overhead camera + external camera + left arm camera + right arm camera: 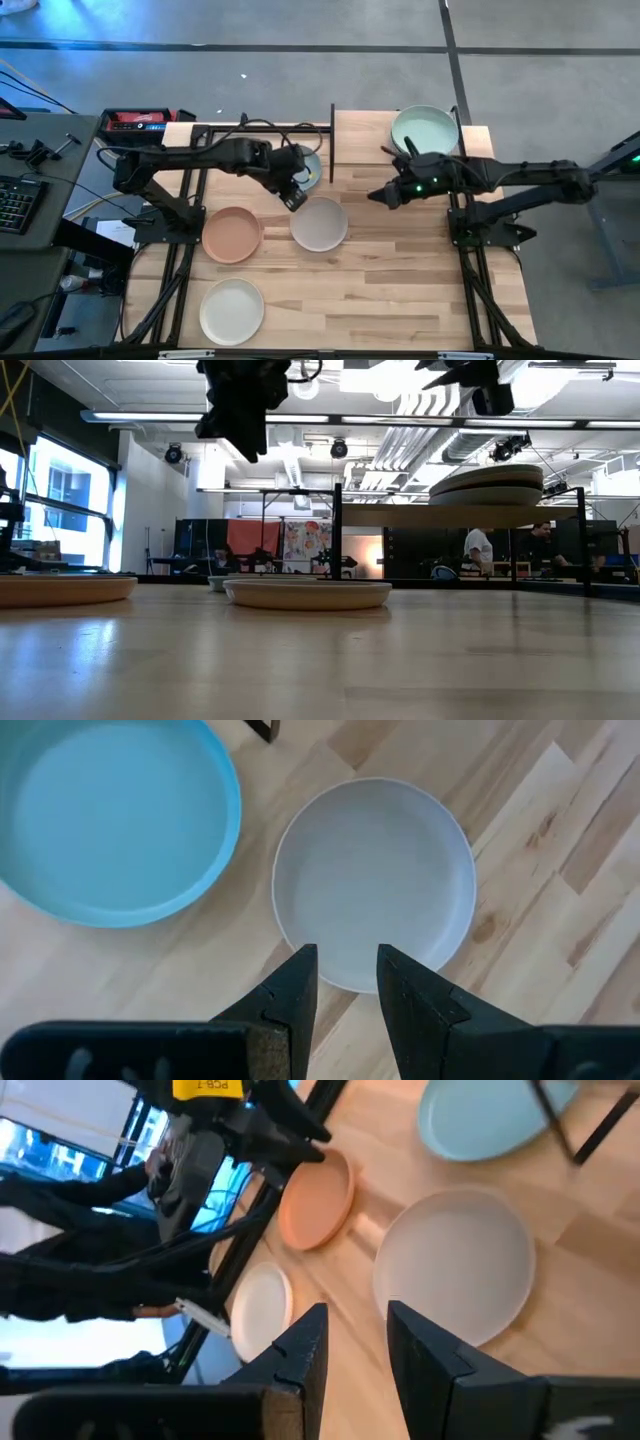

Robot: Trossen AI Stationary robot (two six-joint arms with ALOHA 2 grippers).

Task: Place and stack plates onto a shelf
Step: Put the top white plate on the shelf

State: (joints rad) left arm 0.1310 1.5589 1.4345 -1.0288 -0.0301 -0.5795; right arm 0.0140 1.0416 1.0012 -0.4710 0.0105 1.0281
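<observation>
Your left tool (345,982) hangs slightly spread over the grey plate's (320,224) near rim, lined up to pinch it, while your right tool (355,1342), likewise spread, waits beside the shelf (365,135)

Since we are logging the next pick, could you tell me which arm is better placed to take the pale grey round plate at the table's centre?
Probably the left: the left gripper hangs open directly over the pale grey round plate's rim, while the right gripper sits off to its side.
</observation>
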